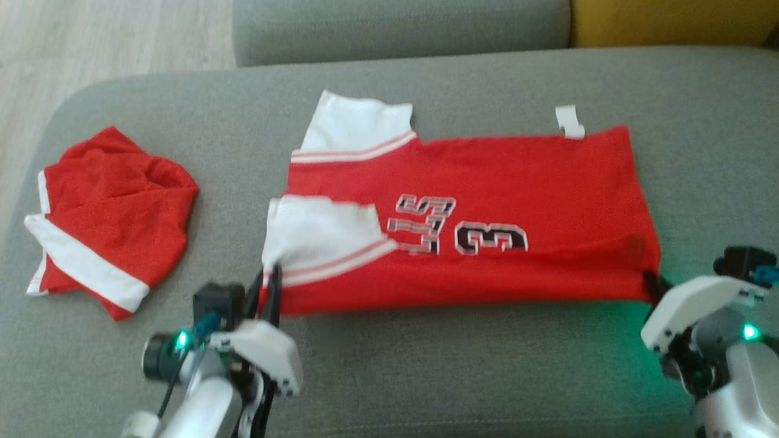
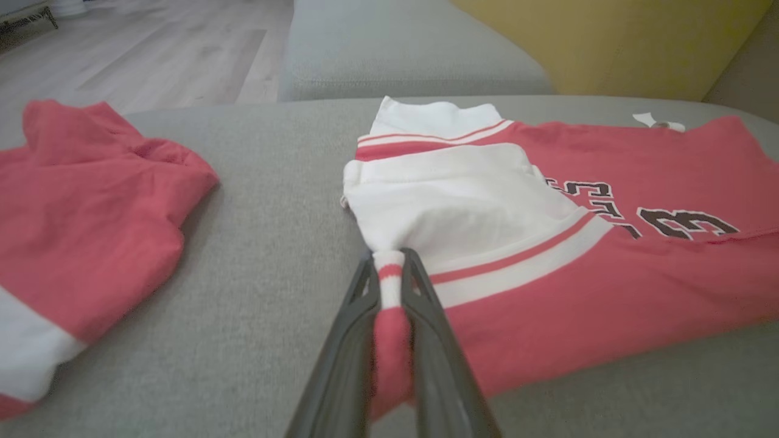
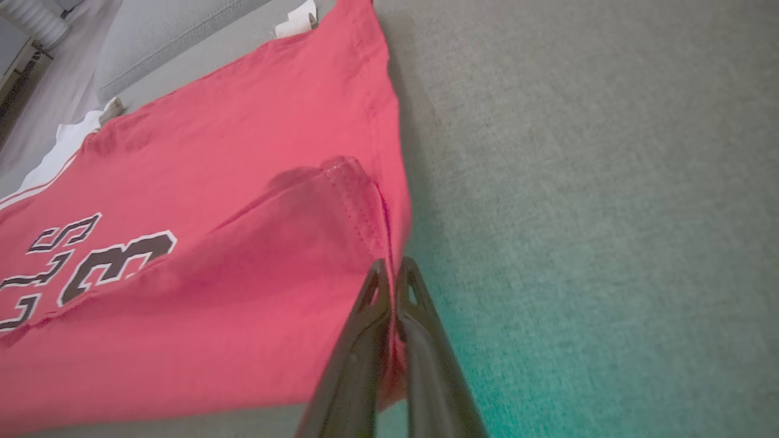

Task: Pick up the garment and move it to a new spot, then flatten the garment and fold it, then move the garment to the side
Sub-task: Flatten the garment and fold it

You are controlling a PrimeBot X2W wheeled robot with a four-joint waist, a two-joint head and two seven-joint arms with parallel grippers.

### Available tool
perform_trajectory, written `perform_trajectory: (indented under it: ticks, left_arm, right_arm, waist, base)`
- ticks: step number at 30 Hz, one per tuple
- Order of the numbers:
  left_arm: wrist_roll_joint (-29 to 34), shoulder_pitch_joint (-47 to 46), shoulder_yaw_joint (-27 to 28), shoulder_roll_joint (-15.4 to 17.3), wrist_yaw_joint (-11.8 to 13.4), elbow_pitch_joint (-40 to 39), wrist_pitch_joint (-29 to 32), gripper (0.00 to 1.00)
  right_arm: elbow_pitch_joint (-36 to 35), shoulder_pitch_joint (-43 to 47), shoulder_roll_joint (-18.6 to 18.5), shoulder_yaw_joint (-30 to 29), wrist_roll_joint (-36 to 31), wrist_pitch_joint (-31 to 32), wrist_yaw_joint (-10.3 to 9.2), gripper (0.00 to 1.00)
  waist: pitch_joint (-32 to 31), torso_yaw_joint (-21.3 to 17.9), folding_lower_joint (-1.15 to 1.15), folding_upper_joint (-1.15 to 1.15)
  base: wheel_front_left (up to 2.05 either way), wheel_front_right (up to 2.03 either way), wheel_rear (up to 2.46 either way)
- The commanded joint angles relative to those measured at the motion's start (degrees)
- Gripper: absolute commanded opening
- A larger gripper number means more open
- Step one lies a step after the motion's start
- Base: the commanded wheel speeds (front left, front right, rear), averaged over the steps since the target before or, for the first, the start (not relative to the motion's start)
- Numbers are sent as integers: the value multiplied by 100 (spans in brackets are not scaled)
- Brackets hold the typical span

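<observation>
Jersey point(image 1: 487, 201): red with white sleeves, lying across the middle of the cushion point(image 1: 426, 371) with its front part folded over, print up, hem toward the cushion's right end.
Left gripper point(image 2: 389, 261): at the cushion's front, left of middle; fingers clamped on a bunched wad of red-and-white fabric at the jersey's shoulder corner.
Right gripper point(image 3: 392, 267): at the cushion's front right; fingers pinched tight on the hem corner, with only a thin edge of cloth between them.
Risk, right grip: shallow bite. Judged likely to slip out if the lift pulls sideways before it pulls up.
Risk, left grip: I cannot tell how many layers are in the wad. If only the top layer is caught, the lower one drags on the cushion and the fold goes skew.
Sleeve point(image 1: 322, 234): lies lapped over the chest, loose. It may flop open once the front edge rises.
Risk, both arms: uneven height or pace would slacken or twist the front edge and leave a crooked crease.
Shorts point(image 1: 109, 219): crumpled heap at the cushion's left end, apart from the jersey. A wide leftward sweep could snag or shove them.
Tag point(image 1: 569, 121): white, sticking out at the rear edge. Minor; it may tuck under.
</observation>
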Motion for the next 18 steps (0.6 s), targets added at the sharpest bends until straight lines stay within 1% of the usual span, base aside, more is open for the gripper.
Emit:
perform_trajectory:
  ticks: [1, 6, 11, 12, 13, 14, 15, 18]
  left_arm:
    - [-52, -30, 147, 190, -8, -236, 71, 0]
    - [-125, 295, 61, 252, -19, -402, 236, 0]
    - [-135, 308, 49, 219, 37, -348, 186, 0]
    - [-120, 284, 42, 216, 49, -317, 169, 27]
    - [-120, 284, 42, 216, 49, -317, 169, 27]
    - [-104, 256, 31, 214, 58, -280, 165, 58]
    - [-75, 225, 14, 221, 73, -242, 168, 100]
    - [-65, 129, 19, 233, 91, -156, 176, 100]
  right_arm:
    - [-386, 59, -122, 136, 106, 133, 37, 0]
    - [-996, 573, -111, 173, 273, 611, 37, 0]
    - [-1356, 822, -48, 56, 141, 790, 37, 0]
    - [-1412, 830, -32, 30, 52, 779, 37, 71]
    - [-1412, 830, -32, 30, 52, 779, 37, 71]
    - [-1463, 830, -11, 5, -31, 758, 37, 100]
    - [-1509, 813, 20, -38, -97, 734, 37, 100]
    - [-1683, 692, 91, -171, -321, 546, 37, 100]
  waist:
    - [-111, -14, 0, 0]
    - [-158, -58, 0, 0]
    - [-100, -135, 0, 0]
    - [-78, -154, 0, 0]
    - [-78, -154, 0, 0]
    - [-54, -173, 0, 0]
    - [-30, -191, 0, 0]
    - [39, -250, 0, 0]
  base:
    - [0, 0, 0]
    - [0, 0, 0]
    - [0, 0, 0]
    - [0, 0, 0]
    - [0, 0, 0]
    - [0, 0, 0]
    - [0, 0, 0]
    - [0, 0, 0]
